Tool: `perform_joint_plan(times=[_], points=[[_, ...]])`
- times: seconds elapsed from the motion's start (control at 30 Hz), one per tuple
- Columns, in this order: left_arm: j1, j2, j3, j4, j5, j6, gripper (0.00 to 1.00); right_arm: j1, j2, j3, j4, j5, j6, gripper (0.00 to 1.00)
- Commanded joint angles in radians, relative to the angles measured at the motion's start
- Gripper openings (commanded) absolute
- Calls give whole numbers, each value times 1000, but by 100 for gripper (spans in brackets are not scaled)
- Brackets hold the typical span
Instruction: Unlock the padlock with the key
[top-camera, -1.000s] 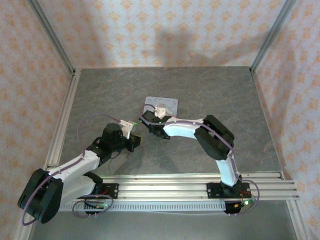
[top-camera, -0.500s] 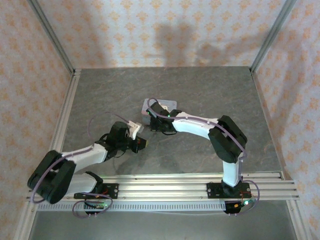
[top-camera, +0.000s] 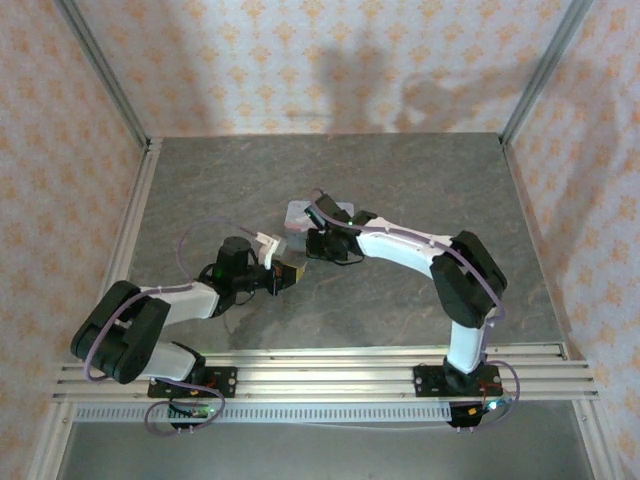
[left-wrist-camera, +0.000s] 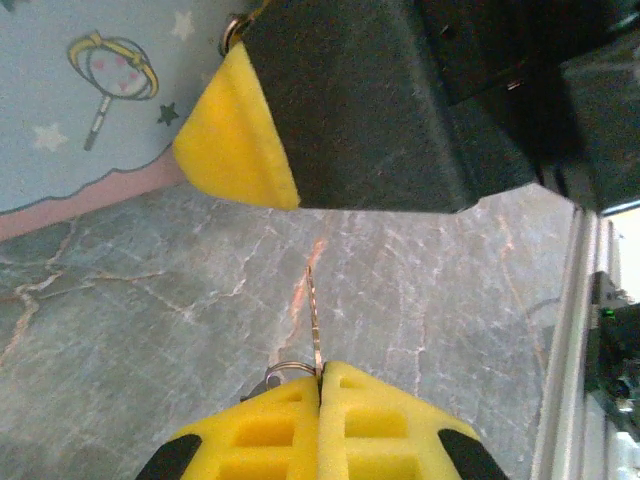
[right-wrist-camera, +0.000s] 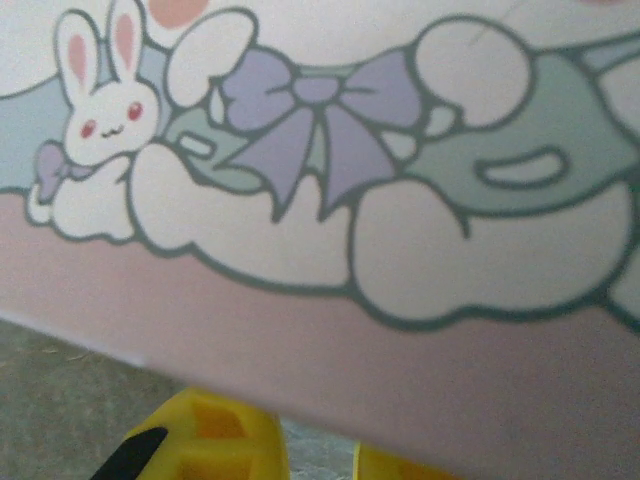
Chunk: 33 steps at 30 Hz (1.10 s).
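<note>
Left gripper clamps the key; right gripper, at 12 o'clock, grip unclear. Misaligned, the thin key could bend.

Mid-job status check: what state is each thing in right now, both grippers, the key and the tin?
left gripper, fingers shut on the key.
key, pinched edge-on between those fingers, blade sticking out ahead, tip free above the table.
right gripper, at the tin's near edge; open or shut, cannot tell.
tin, off the table, picture side up.
</note>
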Motion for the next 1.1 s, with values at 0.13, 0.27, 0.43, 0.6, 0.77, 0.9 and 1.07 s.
perform_joint_plan(times=[0.13, 0.27, 0.43, 0.6, 0.77, 0.9, 1.07], points=[[79, 109, -9, 221, 168, -85, 0, -16, -75, -26, 29, -83, 25, 0], [105, 132, 4, 241, 198, -96, 0, -28, -92, -40, 39, -120, 34, 0], [105, 148, 32, 236, 237, -97, 0, -41, -113, -51, 43, -147, 38, 0], [105, 191, 46, 279, 279, -127, 0, -48, -127, -52, 45, -168, 44, 0], [105, 202, 69, 260, 304, -117, 0, -57, -144, -54, 43, -201, 45, 0], [105, 175, 87, 182, 306, -65, 0, -67, -163, -63, 45, -236, 50, 0], [105, 133, 96, 105, 306, -12, 0, -81, -181, -67, 38, -289, 52, 0]])
